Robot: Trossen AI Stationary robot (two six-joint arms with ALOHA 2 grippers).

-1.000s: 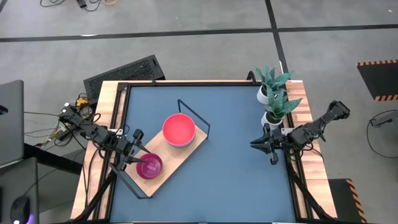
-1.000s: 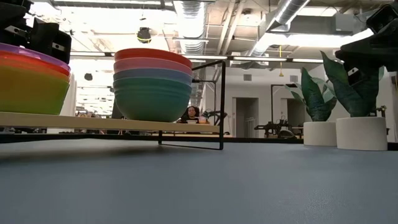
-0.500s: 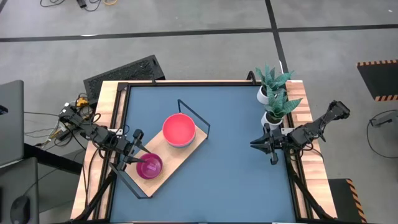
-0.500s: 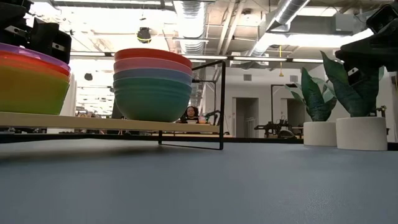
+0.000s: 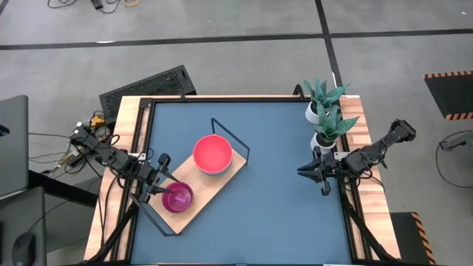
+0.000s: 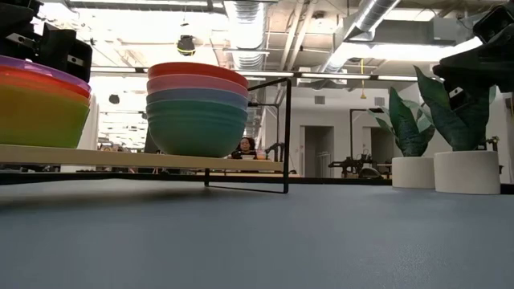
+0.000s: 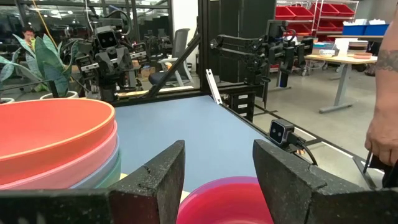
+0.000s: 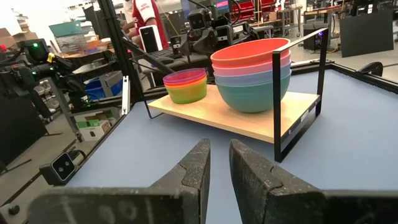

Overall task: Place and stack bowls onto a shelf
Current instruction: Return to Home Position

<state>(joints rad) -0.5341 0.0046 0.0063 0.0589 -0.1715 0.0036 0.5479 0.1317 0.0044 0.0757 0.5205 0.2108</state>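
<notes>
purple bowl (image 7: 227, 199) lies below spread left jaws

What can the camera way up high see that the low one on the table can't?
Only the high view shows both arms whole: the left gripper by the small stack, the right gripper near the plants, and the shelf's full outline. Only the low view shows the layers from the side: red, pink, blue, then green in the large stack, and purple topping the small one, plus the room behind. Both show the shelf, the two stacks and the plants.
</notes>
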